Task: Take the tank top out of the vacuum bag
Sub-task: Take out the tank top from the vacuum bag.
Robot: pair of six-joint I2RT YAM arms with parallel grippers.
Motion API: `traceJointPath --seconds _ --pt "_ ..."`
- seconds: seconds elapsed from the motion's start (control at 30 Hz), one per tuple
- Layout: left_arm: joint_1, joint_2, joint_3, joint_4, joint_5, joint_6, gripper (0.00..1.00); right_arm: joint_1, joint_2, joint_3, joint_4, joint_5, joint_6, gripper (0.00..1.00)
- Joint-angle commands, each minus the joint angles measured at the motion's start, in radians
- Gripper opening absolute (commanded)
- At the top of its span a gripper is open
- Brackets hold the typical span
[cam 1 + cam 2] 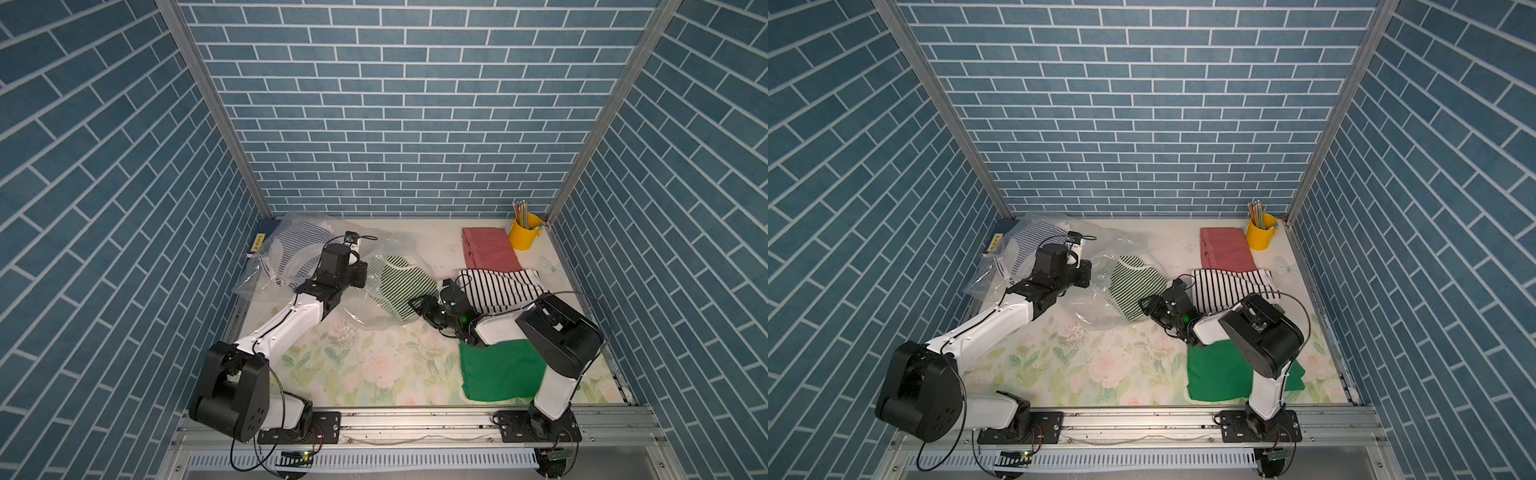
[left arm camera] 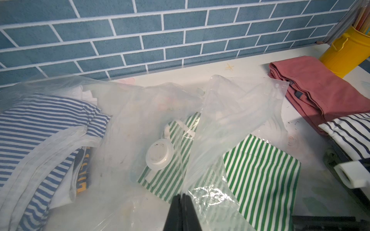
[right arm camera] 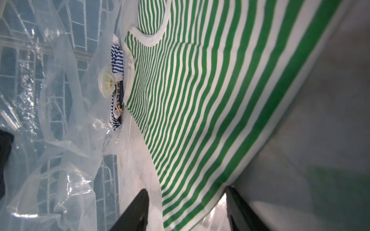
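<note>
The green-and-white striped tank top [image 1: 399, 286] [image 2: 264, 170] lies mid-table, its far part under the clear vacuum bag [image 1: 291, 249] [image 2: 230, 112] and its near end sticking out of the bag's mouth. My left gripper [image 2: 182, 197] is shut on a fold of the bag's plastic, close to the white valve [image 2: 159, 155]. At the tank top's hem [image 3: 200, 100] my right gripper [image 1: 417, 305] [image 3: 186, 190] is open, and the hem's edge lies between its spread fingers. A blue-striped garment [image 2: 40, 120] stays inside the bag.
A black-and-white striped garment [image 1: 498, 291] and a folded pink cloth [image 1: 490, 249] lie behind the right arm. A folded green cloth [image 1: 498, 370] is at the front right, under that arm. A yellow pencil cup [image 1: 525, 235] stands in the back right corner and a blue book [image 1: 262, 241] lies at the back left.
</note>
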Motion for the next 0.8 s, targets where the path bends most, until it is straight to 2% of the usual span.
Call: traceJointPath --seconds 0.0,0.1,0.13,0.23,0.57,0.77 --pt "0.008 0.006 0.005 0.003 0.004 -0.007 0.01 -0.018 0.059 0.057 0.020 0.029 -0.009 0.58" --pt "0.008 0.005 0.005 0.004 0.003 -0.007 0.01 -0.035 0.097 0.113 -0.002 0.038 -0.048 0.47" --pt "0.008 0.003 0.005 0.005 0.003 -0.007 0.01 -0.042 0.108 0.128 -0.014 0.038 -0.059 0.40" --pt "0.008 -0.001 0.002 0.004 -0.001 -0.006 0.01 -0.059 0.119 0.151 -0.022 0.028 -0.079 0.00" --pt "0.008 0.005 0.005 0.003 -0.003 -0.006 0.01 -0.063 -0.097 0.133 -0.110 0.000 -0.254 0.00" --pt "0.008 0.007 0.005 0.001 -0.011 -0.002 0.01 -0.068 -0.162 0.120 -0.273 0.043 -0.312 0.00"
